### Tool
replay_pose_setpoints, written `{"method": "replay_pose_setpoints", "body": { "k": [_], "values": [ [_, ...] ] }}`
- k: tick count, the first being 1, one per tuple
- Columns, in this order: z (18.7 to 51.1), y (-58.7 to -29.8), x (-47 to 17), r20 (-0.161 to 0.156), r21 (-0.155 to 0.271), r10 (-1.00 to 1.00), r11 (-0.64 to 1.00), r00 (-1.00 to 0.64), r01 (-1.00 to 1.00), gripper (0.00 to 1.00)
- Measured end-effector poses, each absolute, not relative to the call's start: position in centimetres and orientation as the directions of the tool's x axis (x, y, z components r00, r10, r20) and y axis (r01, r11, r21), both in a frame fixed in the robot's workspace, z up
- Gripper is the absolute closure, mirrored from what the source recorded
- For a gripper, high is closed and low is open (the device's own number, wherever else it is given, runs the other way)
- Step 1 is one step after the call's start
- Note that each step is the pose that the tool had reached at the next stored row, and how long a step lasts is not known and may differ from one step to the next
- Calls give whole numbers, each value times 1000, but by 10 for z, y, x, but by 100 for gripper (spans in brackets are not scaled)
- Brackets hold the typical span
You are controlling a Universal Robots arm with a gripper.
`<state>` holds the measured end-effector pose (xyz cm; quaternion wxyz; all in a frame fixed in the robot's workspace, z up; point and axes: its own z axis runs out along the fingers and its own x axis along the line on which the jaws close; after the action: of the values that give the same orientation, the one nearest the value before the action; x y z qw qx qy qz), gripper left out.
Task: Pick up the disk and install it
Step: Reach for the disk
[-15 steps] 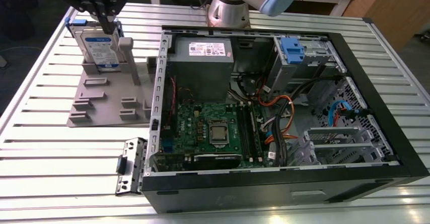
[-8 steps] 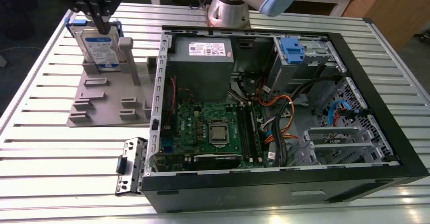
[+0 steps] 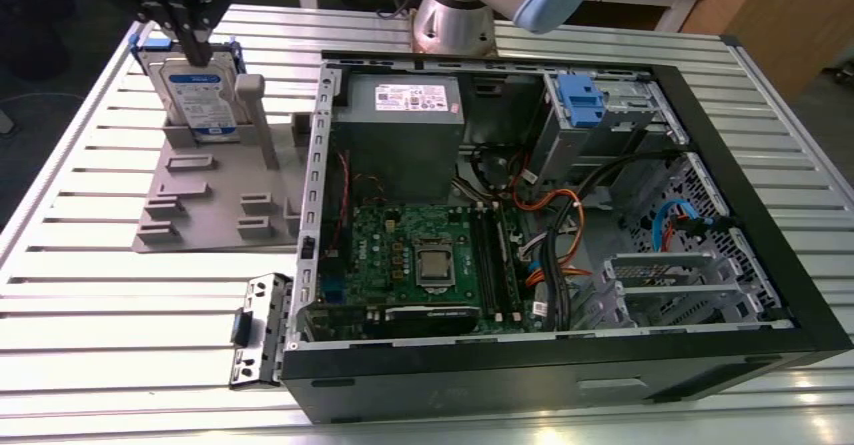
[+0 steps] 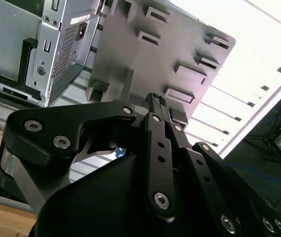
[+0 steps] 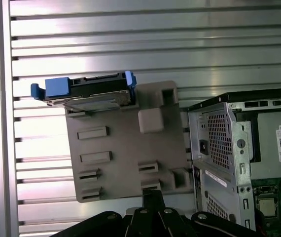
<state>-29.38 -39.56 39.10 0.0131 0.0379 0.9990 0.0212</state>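
Starting at the exterior view's left, your end effector hangs above the disk. Its black fingers are drawn narrow, tip against tip, with nothing held between them (the meeting tips are plainest in the second wrist view). The disk stands on edge in a slot of the grey holder, label facing you, blue carrier around it. From this view you cannot tell whether the tips touch its top edge. In the first wrist view the disk sits at one end of the holder, and the fingertips show at the holder's opposite edge, apart from the disk.

The holder lies flat on the slatted metal desk. Just beside it stands the open computer case, with a loose metal bracket by its near corner. Inside you see the grey power supply, the green motherboard below it, then the blue-fronted drive cage toward the right.
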Motion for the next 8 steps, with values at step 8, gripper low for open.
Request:
{"method": "replay_pose_setpoints", "body": {
  "k": [8],
  "values": [
    [390,-388,-301,-25,43,76,996,-997,75,90]
  ]
}}
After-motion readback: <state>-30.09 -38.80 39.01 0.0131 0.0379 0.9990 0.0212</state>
